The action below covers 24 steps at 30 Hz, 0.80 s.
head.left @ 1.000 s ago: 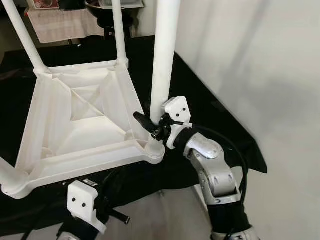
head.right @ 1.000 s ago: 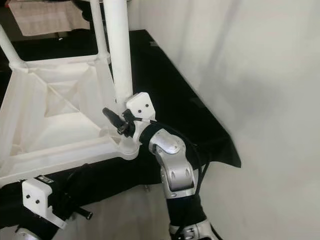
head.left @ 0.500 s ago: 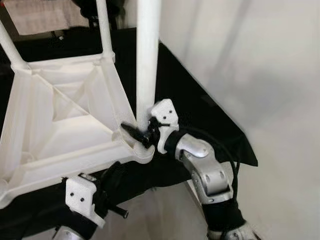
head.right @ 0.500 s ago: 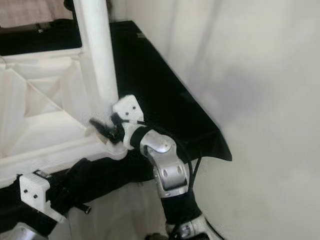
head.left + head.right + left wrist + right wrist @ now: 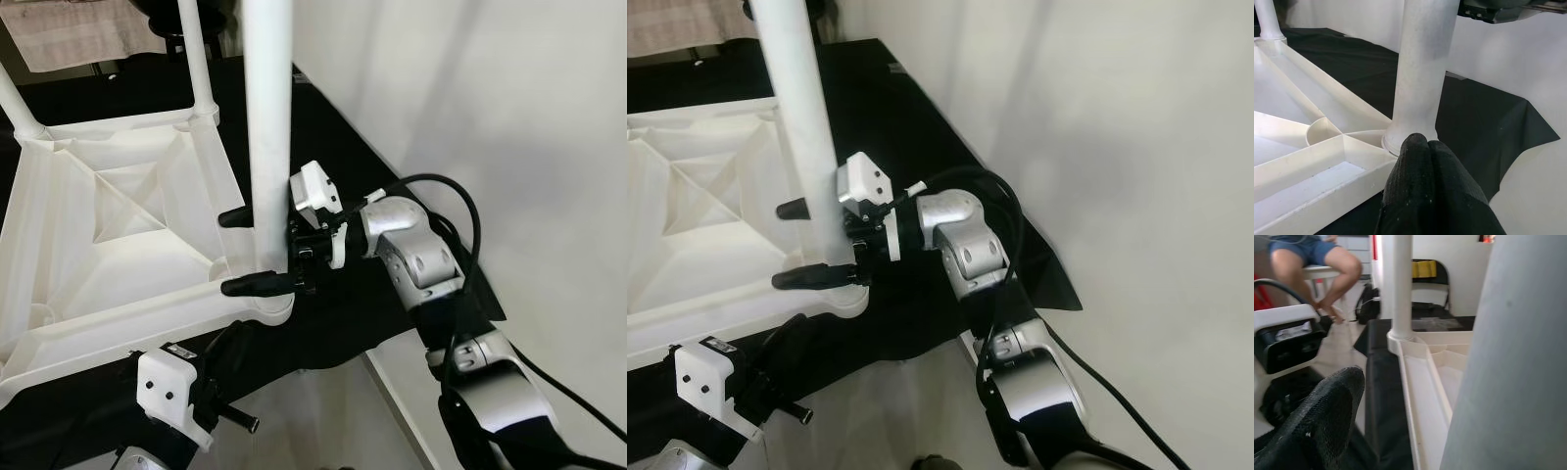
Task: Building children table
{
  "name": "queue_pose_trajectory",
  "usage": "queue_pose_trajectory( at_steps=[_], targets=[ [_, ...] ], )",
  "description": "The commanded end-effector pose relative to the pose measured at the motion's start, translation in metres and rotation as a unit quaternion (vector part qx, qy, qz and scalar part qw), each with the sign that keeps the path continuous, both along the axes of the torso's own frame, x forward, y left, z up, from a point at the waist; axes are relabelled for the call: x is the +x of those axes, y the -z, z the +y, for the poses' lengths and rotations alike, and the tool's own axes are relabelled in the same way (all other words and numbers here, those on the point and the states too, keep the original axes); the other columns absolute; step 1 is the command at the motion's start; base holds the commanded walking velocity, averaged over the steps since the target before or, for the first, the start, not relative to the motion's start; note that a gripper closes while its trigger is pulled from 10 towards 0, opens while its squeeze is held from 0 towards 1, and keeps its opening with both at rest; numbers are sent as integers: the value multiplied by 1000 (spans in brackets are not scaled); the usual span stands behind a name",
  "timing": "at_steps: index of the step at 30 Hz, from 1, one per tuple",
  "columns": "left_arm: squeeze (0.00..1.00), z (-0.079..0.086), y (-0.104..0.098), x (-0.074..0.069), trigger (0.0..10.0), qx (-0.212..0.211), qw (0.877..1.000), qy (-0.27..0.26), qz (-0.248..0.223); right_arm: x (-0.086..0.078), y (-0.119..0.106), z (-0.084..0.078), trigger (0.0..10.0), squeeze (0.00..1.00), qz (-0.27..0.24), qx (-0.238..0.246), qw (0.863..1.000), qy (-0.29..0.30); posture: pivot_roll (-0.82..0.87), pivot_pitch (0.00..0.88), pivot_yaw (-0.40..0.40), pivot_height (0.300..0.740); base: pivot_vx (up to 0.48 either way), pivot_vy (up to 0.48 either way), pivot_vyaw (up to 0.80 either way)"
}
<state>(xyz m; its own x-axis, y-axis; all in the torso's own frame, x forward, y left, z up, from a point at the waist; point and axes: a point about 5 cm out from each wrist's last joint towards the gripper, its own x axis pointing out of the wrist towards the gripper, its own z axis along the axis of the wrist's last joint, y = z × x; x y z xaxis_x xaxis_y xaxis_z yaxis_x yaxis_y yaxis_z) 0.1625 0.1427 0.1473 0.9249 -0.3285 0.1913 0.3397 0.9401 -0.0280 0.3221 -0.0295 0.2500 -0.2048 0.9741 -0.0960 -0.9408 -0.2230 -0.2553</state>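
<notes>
With the upturned tabletop (image 5: 108,235) lying on the black-draped desk (image 5: 392,206), legs already standing in their corners; right pincer (image 5: 257,251) spread apart around the near-right leg (image 5: 266,127), probably still seating it; left pincer (image 5: 1425,191) pressed together, near.

One upturned white tabletop (image 5: 118,225), four upright table legs (image 5: 266,137), one black cloth (image 5: 372,186), two tools (image 5: 257,250)
</notes>
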Motion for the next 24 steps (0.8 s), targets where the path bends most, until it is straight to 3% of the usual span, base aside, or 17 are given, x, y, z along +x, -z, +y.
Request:
queue_pose_trajectory(
  at_steps=[1,6,7,14,17,23,24],
  targets=[
    [0,-2,2,-3,10000,-1,1000,0,6,0,2,6,10000,0,9,-17,999,-40,-57,158,-103,740,0,0,0],
    [0,-2,1,-3,10000,-1,1000,-1,6,9,3,7,10000,0,18,-28,998,-48,-49,164,-101,740,0,0,0],
    [0,-2,0,-4,10000,0,1000,-2,6,13,7,5,0,0,32,-47,997,-59,-26,170,-92,740,0,0,0],
    [0,-1,0,-5,10000,2,1000,-2,7,16,9,1,0,0,37,-51,996,-60,-31,171,-85,740,0,0,0],
    [0,-1,0,-6,10000,2,1000,0,9,19,11,-11,0,0,40,-40,998,-42,-36,172,-79,740,0,0,0],
    [0,0,0,-6,10000,2,1000,2,10,23,20,-32,0,0,19,-23,999,36,-46,175,-73,740,0,0,0],
    [0,0,1,-6,10000,2,1000,2,11,25,29,-41,0,0,19,-27,995,90,-54,177,-83,740,0,0,0]
  ],
)
